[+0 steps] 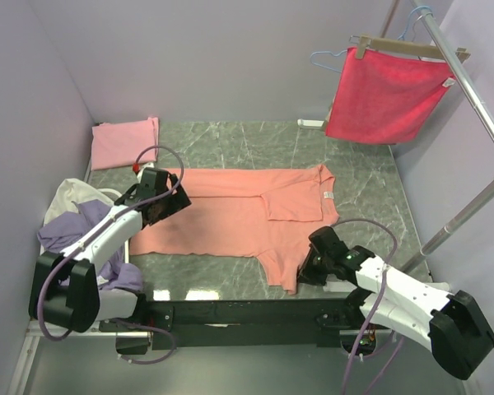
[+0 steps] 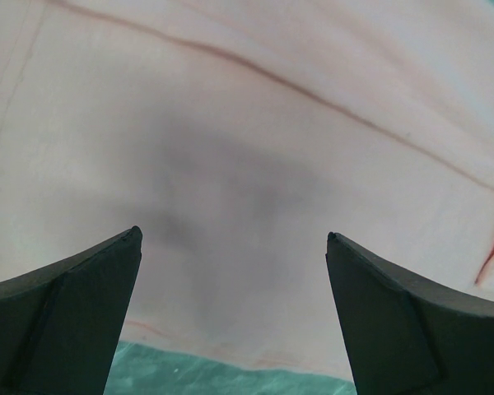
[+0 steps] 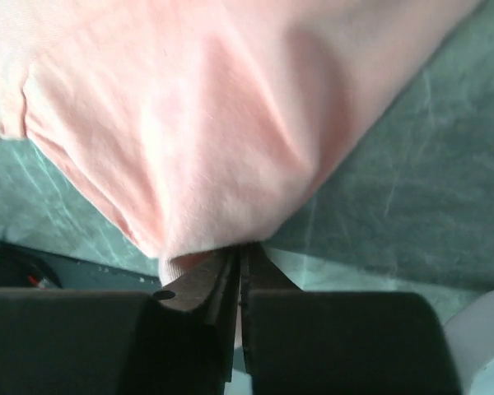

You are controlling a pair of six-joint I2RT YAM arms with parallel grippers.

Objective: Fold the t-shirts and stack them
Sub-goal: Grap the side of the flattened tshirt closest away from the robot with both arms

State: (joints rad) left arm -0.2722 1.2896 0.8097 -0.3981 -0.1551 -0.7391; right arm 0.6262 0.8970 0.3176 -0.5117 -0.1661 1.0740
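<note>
Right fingers [image 3: 239, 276] are pinched shut on the near sleeve of the salmon t-shirt [image 1: 230, 210], fabric bunched at the tips. Looks like prep to lift that sleeve and fold it over the body; the far sleeve already lies folded in. Left fingers [image 2: 66, 321] are spread wide and hold nothing, low over the hem end, probably to pin or grab it. The shirt lies flat mid-desk [image 1: 370, 185]. Folded pink t-shirt [image 1: 123, 141] sits at back left as the stack base. Lavender and cream t-shirts [image 1: 78, 218] are heaped at left, unfolded.

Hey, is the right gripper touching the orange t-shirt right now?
Touching. The right wrist view shows the right gripper pinched shut on the sleeve edge of the orange t-shirt.
</note>
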